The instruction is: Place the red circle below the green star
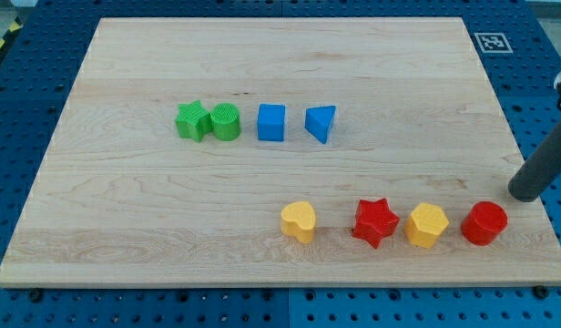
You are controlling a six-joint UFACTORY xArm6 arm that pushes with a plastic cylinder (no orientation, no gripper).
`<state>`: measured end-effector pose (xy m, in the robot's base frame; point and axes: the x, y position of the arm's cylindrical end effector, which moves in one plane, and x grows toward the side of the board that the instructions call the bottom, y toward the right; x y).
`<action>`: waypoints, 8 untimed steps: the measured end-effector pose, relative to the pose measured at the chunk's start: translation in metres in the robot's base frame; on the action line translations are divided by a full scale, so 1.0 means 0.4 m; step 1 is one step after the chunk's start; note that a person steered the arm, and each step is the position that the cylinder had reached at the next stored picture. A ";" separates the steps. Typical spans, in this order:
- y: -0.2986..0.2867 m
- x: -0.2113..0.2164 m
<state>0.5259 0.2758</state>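
The red circle [484, 223] lies near the board's lower right corner, at the right end of a row of blocks. The green star [192, 120] lies in the upper left part of the board, touching a green circle [226, 121] on its right. My tip [526, 193] rests on the board near its right edge, just up and to the right of the red circle, a short gap apart from it. The dark rod rises from it toward the view's right edge.
A blue cube [271, 122] and a blue triangle [321, 122] sit to the right of the green circle. In the lower row, left of the red circle, lie a yellow hexagon [427, 225], a red star [375, 221] and a yellow heart [299, 220].
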 end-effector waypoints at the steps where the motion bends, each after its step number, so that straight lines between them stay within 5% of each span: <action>1: 0.049 0.005; 3: 0.122 0.110; 5: 0.010 0.223; 8: -0.135 0.148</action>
<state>0.5850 0.2220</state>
